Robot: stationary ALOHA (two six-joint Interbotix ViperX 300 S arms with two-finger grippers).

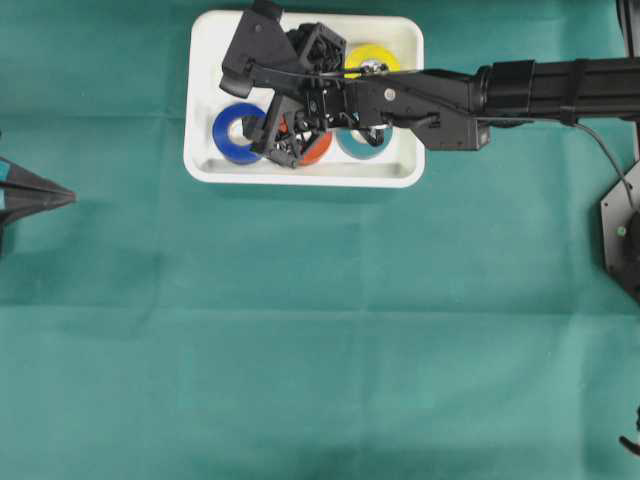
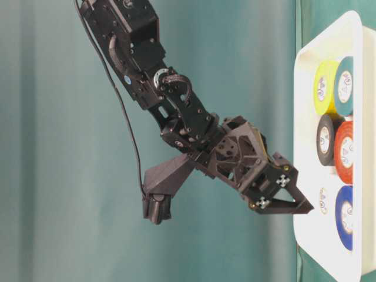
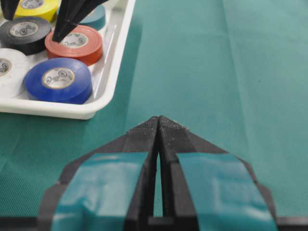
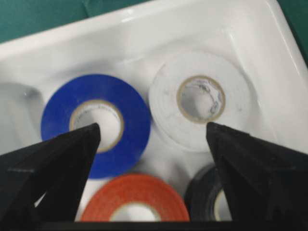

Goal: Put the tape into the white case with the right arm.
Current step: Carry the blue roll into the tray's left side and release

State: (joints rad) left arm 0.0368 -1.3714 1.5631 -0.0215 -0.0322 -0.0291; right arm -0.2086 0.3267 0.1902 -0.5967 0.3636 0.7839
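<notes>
The tape rolls all lie flat inside the white case (image 1: 305, 175): a blue roll (image 4: 96, 122), a white roll (image 4: 199, 98), an orange roll (image 4: 134, 202), a black roll (image 4: 209, 199), plus a yellow roll (image 1: 372, 60) and a teal roll (image 1: 365, 140) at the far end. None is visible out on the green cloth (image 1: 320, 350), so the placing looks done or nearly so.

The right gripper (image 4: 153, 132) hangs over the case with its fingers spread wide and nothing between them. In the wrist view one tip sits in front of the blue roll's core and the other beside the white roll.

The risk now is in the retreat, I judge. The tips point down at packed rolls, and a sideways pull could catch a core or an outer edge and drag a roll onto the rim, or shift the light case on the cloth. A straight lift avoids that.

The rolls sit close to one another and near the walls, so there is little slack inside. Around the case the cloth is open on every side. The left gripper (image 3: 159, 130) rests well apart at the table's left edge, its fingers pressed together.
</notes>
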